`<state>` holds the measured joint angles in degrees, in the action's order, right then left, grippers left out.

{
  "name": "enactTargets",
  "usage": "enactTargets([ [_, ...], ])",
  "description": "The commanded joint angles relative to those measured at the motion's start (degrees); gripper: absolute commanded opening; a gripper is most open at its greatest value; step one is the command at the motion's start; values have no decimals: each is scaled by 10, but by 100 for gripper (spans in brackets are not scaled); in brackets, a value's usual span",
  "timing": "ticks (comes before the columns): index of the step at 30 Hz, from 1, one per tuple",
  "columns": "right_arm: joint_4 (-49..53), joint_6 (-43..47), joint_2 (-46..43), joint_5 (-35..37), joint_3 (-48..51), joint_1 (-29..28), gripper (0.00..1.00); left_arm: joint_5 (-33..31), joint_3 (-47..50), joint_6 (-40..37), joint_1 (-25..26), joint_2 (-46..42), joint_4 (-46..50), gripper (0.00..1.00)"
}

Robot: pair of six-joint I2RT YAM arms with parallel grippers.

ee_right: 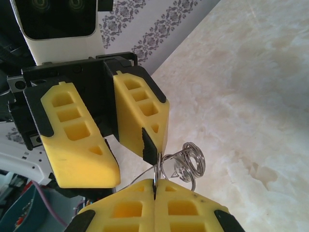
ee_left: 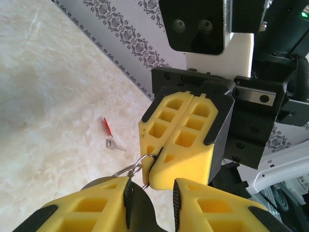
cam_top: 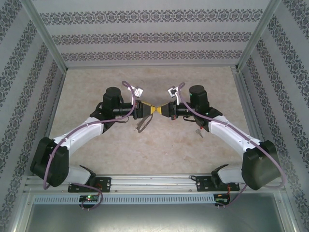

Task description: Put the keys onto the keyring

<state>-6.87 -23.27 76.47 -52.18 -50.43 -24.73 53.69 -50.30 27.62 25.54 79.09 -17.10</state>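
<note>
One small silver key (ee_left: 112,143) with one red tag (ee_left: 106,125) lies flat on the table (cam_top: 145,154), right of the middle. A little farther, the two grippers meet tip to tip. The right gripper (ee_left: 152,168) is closed on the single keyring (ee_right: 188,162). The left gripper (ee_right: 131,164) has its jaws apart, one finger just beside the wire.

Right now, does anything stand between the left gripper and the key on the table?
The right gripper and the keyring do. The key lies alone on the bare table, off to the side of the left gripper. The right gripper is shut on the keyring, in that path.
</note>
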Motion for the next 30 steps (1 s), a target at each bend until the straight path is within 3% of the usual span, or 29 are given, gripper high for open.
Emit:
enactTargets([
  [1, -14, -6, 12, -60, -28, 8, 0, 5, -27, -65, 14, -20, 62, 31],
  [12, -3, -5, 34, -115, -47, 10, 0, -12, -38, -108, 13, -34, 99, 38],
  [18, 7, 3, 21, -109, -44, 10, 0, -45, -39, -117, 13, -35, 119, 55],
  [23, 12, 8, 16, -101, -40, 10, 0, -35, -30, -102, 13, -37, 84, 53],
  [30, 9, 7, 14, -93, -40, 10, 0, 32, -29, -38, 13, -25, 21, 45],
])
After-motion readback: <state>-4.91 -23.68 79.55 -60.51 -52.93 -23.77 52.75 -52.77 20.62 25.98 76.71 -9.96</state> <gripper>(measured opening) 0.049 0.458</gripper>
